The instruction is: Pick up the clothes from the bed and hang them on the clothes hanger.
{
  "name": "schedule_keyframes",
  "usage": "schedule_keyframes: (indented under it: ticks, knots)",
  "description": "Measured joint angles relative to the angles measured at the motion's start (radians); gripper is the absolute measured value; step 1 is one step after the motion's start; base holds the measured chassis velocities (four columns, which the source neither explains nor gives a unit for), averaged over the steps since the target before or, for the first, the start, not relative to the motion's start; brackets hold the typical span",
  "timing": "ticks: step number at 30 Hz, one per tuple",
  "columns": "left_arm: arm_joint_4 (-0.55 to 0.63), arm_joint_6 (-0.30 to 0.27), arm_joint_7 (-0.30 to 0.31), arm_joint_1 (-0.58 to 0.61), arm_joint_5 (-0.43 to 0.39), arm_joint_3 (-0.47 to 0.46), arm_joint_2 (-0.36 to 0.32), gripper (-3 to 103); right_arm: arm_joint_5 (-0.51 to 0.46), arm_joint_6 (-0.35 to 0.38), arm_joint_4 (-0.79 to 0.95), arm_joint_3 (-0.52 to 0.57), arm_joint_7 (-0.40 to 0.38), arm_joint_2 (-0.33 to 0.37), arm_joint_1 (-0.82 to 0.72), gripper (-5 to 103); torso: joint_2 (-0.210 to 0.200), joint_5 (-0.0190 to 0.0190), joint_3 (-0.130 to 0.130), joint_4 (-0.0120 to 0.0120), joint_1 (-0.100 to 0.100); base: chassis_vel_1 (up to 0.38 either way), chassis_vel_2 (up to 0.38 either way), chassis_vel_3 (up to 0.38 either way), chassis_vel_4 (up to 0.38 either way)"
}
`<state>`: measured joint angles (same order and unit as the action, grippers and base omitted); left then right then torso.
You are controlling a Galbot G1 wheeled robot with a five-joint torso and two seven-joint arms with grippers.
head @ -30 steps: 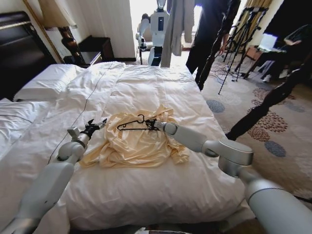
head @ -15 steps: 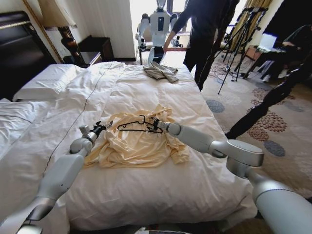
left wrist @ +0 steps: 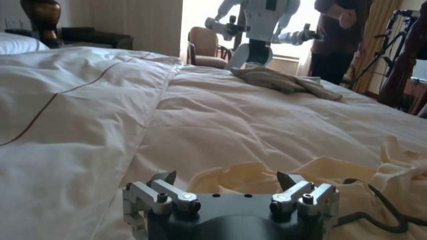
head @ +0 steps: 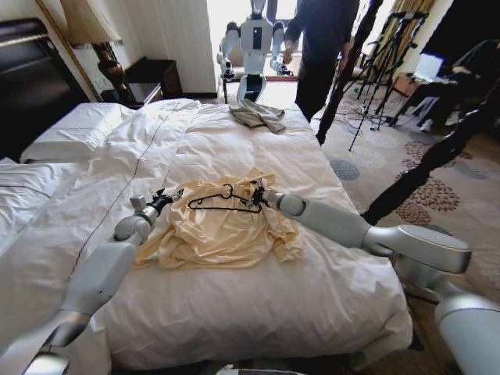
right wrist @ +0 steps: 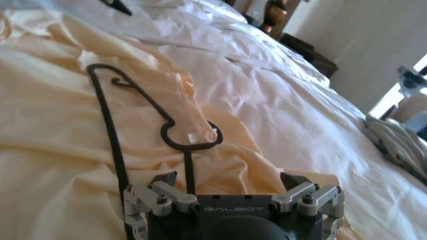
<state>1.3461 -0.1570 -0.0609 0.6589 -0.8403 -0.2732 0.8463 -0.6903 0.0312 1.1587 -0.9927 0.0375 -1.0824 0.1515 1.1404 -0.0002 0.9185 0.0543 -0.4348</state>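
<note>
The right pincer (head: 256, 195) lies low over the bed (head: 234, 312) at the right end of the clothes hanger (head: 223, 199), its fingers spread apart. The right wrist view shows what the head view leaves unclear: the fingers (right wrist: 163, 182) stand open with the hanger's thin black wire (right wrist: 113, 135) running out from between them, not clamped. In that same view the wire bends into a loop and a fold of the clothes (right wrist: 60, 95) passes through it.

The left pincer (head: 166, 197) rests at the left edge of the clothes (head: 219, 230), just beside the hanger's left end. From the head view its state is hard to read; the left wrist view shows its fingers (left wrist: 163, 177) released and wide, with cream fabric (left wrist: 230, 180) bunched just ahead of them and a black curve of the hanger (left wrist: 380, 220) off to one side.

The clothes lie crumpled and spread in the middle of the bed, the hanger resting on top of their upper part, hook pointing toward the far end. White duvet lies open all round the garment, with more room toward the pillows (head: 78, 129) on the left than toward the right edge of the mattress. A grey-beige garment (head: 258, 115) sits near the far edge of the bed, well apart from the clothes.
</note>
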Motion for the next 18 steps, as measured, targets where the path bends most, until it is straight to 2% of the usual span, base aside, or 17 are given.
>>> schedule_keyframes:
  ticks: [1,2,5,8,9,15,18]
  knots:
    - [-0.006,0.0,0.0,-0.008,0.0,0.012,-0.001,100,-0.066,0.029,0.03,0.02,-0.023,0.016,-0.005,100,0.0,-0.0001,0.0,0.0001,0.0,0.0,0.0,0.0,0.0]
    - [-0.006,0.0,0.0,-0.008,0.0,0.012,-0.001,100,-0.066,0.029,0.03,0.02,-0.023,0.016,-0.005,100,0.0,-0.0001,0.0,0.0001,0.0,0.0,0.0,0.0,0.0]
    - [-0.034,0.0,-0.002,-0.038,-0.006,0.051,0.001,100,-0.224,0.084,0.108,0.063,-0.071,0.059,-0.014,100,0.0,-0.0002,0.0,-0.0001,0.0,0.0,0.0,0.0,0.0]
    - [-0.053,0.0,-0.002,-0.058,-0.014,0.073,0.007,100,-0.263,0.098,0.138,0.086,-0.084,0.079,-0.022,100,0.0,-0.0002,0.0,-0.0001,0.0,0.0,0.0,0.0,0.0]
    - [-0.079,0.0,-0.003,-0.083,-0.018,0.097,0.013,100,-0.288,0.11,0.169,0.111,-0.089,0.108,-0.029,100,0.0,-0.0001,0.0,-0.0001,0.0,0.0,0.0,0.0,0.0]
    - [-0.165,0.021,-0.004,-0.151,-0.005,0.159,0.042,100,-0.299,0.115,0.222,0.139,-0.09,0.171,-0.042,100,0.0,-0.0002,0.0,0.0002,0.0,0.0,0.0,0.0,0.0]
    - [-0.258,0.047,-0.004,-0.211,0.022,0.19,0.075,100,-0.299,0.115,0.253,0.15,-0.089,0.217,-0.051,100,0.0,-0.0004,0.0,0.0002,0.0,0.0,0.0,0.0,0.0]
